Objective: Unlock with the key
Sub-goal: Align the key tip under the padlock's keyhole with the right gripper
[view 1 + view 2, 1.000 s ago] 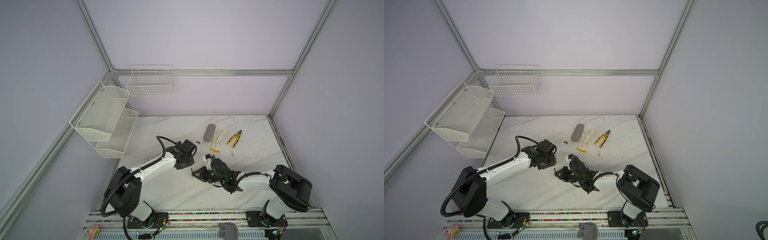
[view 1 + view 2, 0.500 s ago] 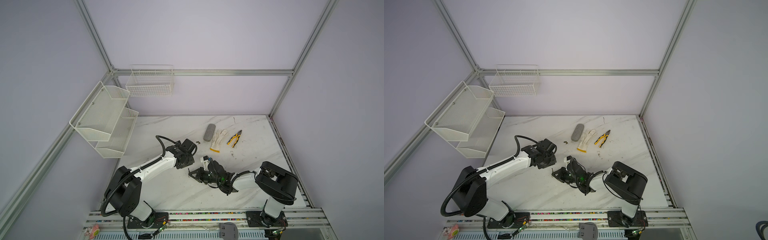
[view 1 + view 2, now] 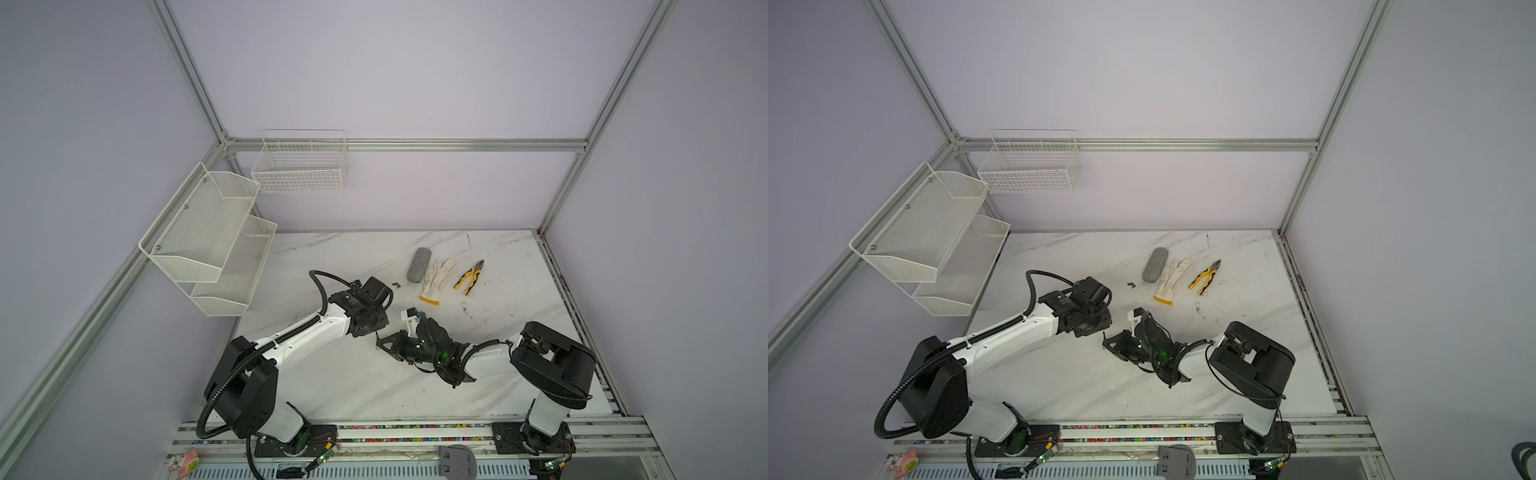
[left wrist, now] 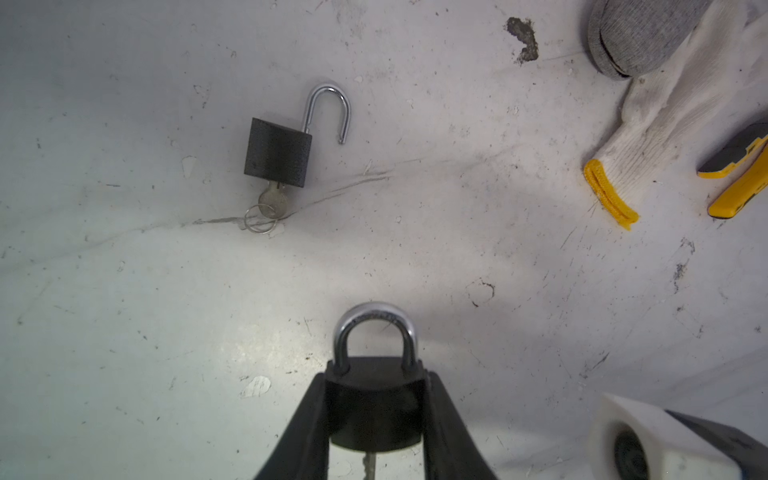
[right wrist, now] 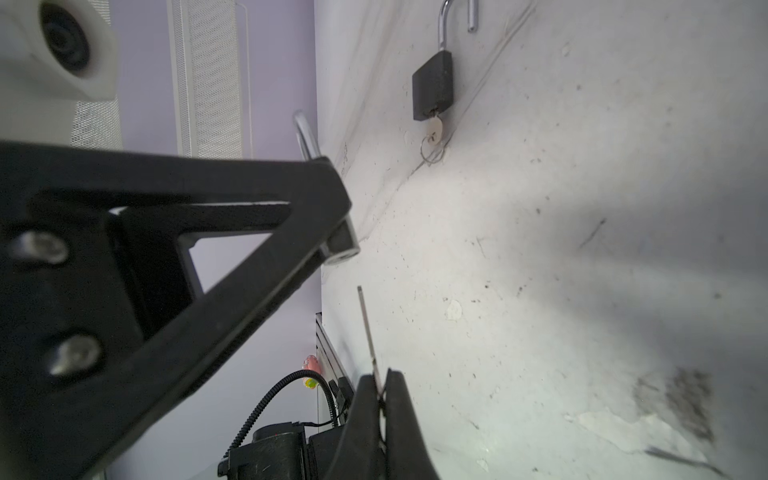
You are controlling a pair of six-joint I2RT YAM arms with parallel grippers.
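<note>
Black-bodied and steel-shackled, the padlock [image 4: 374,415] hangs just below the centre of both top views. It is clamped by its flat sides in the left end effector [image 4: 376,376], shackle closed and keyway free underneath. The right end effector [image 5: 380,386], pinched tight on the key [image 5: 368,332], points the thin blade at that underside, its tip just short of the lock. The lock looks dense, rigid and smooth-sided, liable to twist unless gripped squarely across the body. The key appears light and stiff but apt to pivot, and is best held flat across its head. A second padlock [image 4: 277,153], open with its own key inserted, lies on the marble tabletop [image 3: 332,374]. A glove [image 3: 436,277] and pliers [image 3: 469,277] lie right of centre.
</note>
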